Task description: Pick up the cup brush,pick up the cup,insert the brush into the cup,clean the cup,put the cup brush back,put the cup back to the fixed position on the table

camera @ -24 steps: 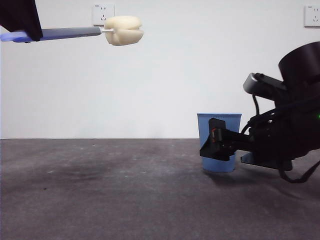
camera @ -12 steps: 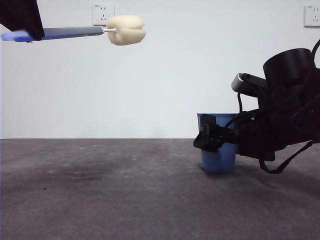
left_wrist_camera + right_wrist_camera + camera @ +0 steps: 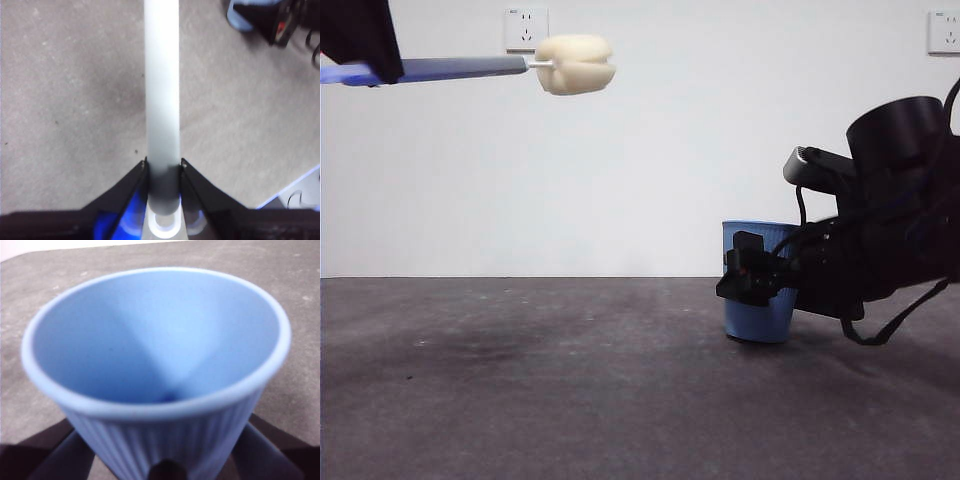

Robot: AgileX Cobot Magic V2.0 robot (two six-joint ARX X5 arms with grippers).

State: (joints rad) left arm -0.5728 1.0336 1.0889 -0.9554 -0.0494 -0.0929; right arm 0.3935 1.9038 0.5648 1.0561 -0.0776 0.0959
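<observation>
My left gripper (image 3: 164, 162) is shut on the grey handle of the cup brush (image 3: 161, 85). In the front view it (image 3: 360, 35) holds the brush (image 3: 460, 68) level and high at the top left, sponge head (image 3: 575, 64) pointing right. The blue ribbed cup (image 3: 758, 318) stands at the right on the table (image 3: 520, 380), leaning slightly. My right gripper (image 3: 750, 275) has a jaw on each side of the cup and is shut on it. The right wrist view looks into the empty cup (image 3: 155, 340) between the jaws of that gripper (image 3: 160, 452). The cup (image 3: 239, 17) also shows far off in the left wrist view.
The white wall behind carries two sockets, one at the upper left (image 3: 526, 28) and one at the upper right (image 3: 944, 32). The right arm's dark bulk (image 3: 890, 230) fills the right side.
The right gripper has closed in on the cup, and the cup has shifted slightly to the right with a small lean. The brush has stayed high at the left, almost still.
</observation>
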